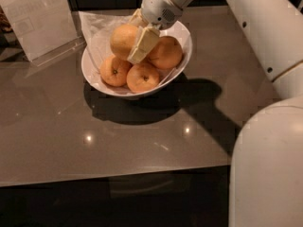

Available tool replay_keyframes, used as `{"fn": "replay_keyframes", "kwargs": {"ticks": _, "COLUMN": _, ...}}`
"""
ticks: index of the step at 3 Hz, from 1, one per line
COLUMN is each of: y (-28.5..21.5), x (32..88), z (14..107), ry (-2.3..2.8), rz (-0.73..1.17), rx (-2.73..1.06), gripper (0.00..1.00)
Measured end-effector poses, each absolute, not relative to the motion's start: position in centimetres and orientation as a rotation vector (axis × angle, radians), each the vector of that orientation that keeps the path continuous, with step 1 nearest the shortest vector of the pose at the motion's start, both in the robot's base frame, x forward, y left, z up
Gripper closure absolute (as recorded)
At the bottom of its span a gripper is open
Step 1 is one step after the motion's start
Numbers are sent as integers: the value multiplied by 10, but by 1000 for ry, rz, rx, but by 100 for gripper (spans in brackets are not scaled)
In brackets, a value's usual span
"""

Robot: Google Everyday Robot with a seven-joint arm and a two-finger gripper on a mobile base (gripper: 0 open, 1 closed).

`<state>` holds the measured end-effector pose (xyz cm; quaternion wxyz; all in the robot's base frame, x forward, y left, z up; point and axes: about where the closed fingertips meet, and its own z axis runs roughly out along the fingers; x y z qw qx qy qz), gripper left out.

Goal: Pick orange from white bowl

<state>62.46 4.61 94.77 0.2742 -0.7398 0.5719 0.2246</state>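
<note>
Camera view: I'm looking down past the robot's own white arm (258, 37) onto a dark, glossy bench (118, 141).
Tool: the tool (133, 41) is at the back of the bowl, clamped on the orange. One cream finger (143, 44) lies flat along its right flank, and the other is mostly hidden behind the fruit.
Orange: the orange (121, 39) is at the back left of the white bowl (93, 75), highest of the heap. I can't tell whether it rests on the fruit below or hangs clear of it.
Why this grip: it is the top fruit, so I judge the fingers could reach its sides without wedging between neighbours.
Neighbours: two smaller oranges (113, 71) sit side by side at the front. A redder orange (165, 53) is just right of the finger, touching it or nearly so.
Lining: crinkled white paper (97, 30) rises behind the fruit, and it could snag.
Beside: a clear sign stand (40, 20) is at the far left, close beside the bowl.
Next move, my judgement: straight up and slow, so the redder orange isn't dragged along and the bowl doesn't tip.
</note>
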Motion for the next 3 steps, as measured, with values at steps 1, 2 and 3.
{"fn": "replay_keyframes", "kwargs": {"ticks": 1, "y": 29, "x": 596, "z": 979, "ry": 1488, "rz": 525, "rx": -1933, "gripper": 100}}
{"fn": "replay_keyframes", "kwargs": {"ticks": 2, "y": 4, "x": 556, "z": 1001, "ry": 1509, "rz": 440, "rx": -1860, "gripper": 100}}
{"fn": "replay_keyframes", "kwargs": {"ticks": 3, "y": -20, "x": 523, "z": 1008, "ry": 1542, "rz": 380, "rx": -1793, "gripper": 100}}
